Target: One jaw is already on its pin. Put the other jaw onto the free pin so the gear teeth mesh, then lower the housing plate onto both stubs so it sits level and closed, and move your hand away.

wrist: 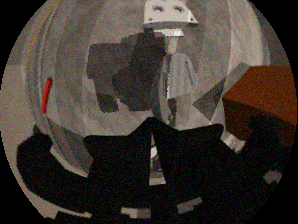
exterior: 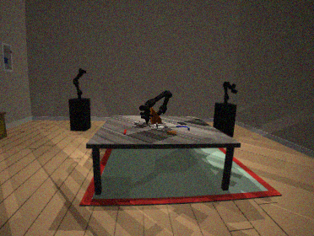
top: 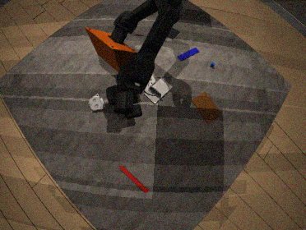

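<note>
The white housing plate (top: 96, 103) (wrist: 168, 16) with two round holes lies apart, left of the arm in the top view and at the top of the wrist view. The white base (top: 163, 88) is beside the arm on its right, partly covered; a dark part lies over it. I cannot tell the pins or the meshing of the teeth. A pale piece (wrist: 182, 77), perhaps a jaw, shows just beyond the fingertips in the wrist view. My gripper (top: 125, 106) (exterior: 147, 122) (wrist: 150, 120) is shut with nothing seen between its fingers, between housing plate and base. The arm hides what lies under it in the top view.
A large orange block (top: 108, 47) (wrist: 265, 87) stands close beside the arm. An orange slab (top: 206, 108) lies to the right, a red bar (top: 134, 179) (wrist: 47, 95) at the front, a blue bar (top: 188, 54) and a small blue object (top: 212, 65) at the back right.
</note>
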You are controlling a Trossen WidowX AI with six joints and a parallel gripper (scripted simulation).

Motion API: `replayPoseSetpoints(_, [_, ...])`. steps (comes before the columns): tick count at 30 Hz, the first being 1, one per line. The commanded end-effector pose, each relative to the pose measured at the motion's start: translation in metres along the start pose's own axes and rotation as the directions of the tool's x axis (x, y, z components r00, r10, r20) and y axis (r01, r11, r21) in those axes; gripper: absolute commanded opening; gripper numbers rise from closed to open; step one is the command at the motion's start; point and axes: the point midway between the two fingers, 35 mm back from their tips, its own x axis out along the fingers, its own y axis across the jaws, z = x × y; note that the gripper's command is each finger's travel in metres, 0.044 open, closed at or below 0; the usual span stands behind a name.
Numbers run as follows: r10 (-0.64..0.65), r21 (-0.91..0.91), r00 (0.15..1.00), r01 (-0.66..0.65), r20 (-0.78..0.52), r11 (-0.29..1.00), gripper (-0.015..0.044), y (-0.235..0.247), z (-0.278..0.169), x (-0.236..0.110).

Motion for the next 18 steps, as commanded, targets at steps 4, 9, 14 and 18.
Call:
replayPoseSetpoints(4, [-0.024,0.013,1.000,0.024,0.000,1.000,0.0000,-0.005,0.000,0.005])
replayPoseSetpoints(9, [-0.024,0.013,1.000,0.024,0.000,1.000,0.0000,-0.005,0.000,0.005])
replayPoseSetpoints(14, [-0.002,0.001,1.000,0.002,0.000,1.000,0.0000,0.004,0.000,0.000])
replayPoseSetpoints(18, [-0.006,0.003,1.000,0.006,0.000,1.000,0.0000,0.011,0.000,-0.001])
